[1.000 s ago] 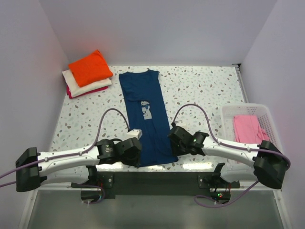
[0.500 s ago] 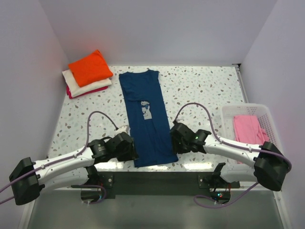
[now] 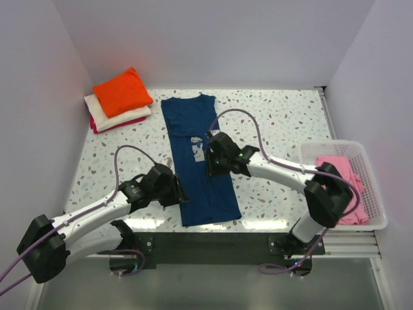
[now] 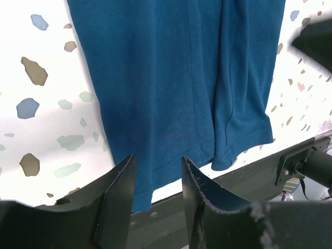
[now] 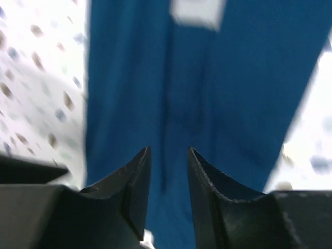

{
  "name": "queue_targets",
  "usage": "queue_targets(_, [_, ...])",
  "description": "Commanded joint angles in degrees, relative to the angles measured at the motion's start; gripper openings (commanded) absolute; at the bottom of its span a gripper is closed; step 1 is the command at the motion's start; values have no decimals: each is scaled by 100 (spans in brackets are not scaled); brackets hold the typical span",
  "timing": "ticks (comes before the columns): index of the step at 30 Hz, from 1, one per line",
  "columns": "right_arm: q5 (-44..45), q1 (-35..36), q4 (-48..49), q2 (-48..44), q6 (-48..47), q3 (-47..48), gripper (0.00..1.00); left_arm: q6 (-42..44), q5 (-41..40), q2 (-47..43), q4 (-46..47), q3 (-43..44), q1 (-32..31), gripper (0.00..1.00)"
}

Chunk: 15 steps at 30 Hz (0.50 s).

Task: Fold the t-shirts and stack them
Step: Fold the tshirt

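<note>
The navy t-shirt (image 3: 193, 123) lies folded into a long narrow strip down the middle of the table, its pale chest print (image 3: 198, 150) facing up. My left gripper (image 3: 179, 192) is open at the strip's lower left edge; in the left wrist view its jaws (image 4: 158, 168) stand apart over the hem of the navy fabric (image 4: 171, 78), holding nothing. My right gripper (image 3: 210, 160) hovers open over the middle of the strip beside the print; the right wrist view, which is blurred, shows its jaws (image 5: 168, 153) apart above the blue cloth (image 5: 233, 78).
At the back left sits a folded stack: an orange tee (image 3: 121, 90) on a cream one (image 3: 126, 116) on a magenta one (image 3: 103, 127). A white slotted basket (image 3: 335, 147) at the right edge holds a pink tee (image 3: 335, 174). The table's front edge (image 4: 259, 161) runs just below the hem.
My right gripper has swung from the strip's lower right edge up to its middle by the print. My left gripper has backed off the bottom left corner to the left edge.
</note>
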Motion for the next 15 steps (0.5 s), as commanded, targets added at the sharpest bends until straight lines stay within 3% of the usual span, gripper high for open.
queue_targets(1, [-59, -11, 810, 1202, -668, 1417, 36, 221, 334, 97, 297, 78, 101, 43])
queue_targets(7, [-243, -387, 847, 3146, -818, 3308, 33, 291, 431, -17, 307, -177, 224, 42])
queue_targets(15, [-463, -872, 749, 4152, -669, 4402, 31, 186, 448, -404, 342, -397, 268, 42])
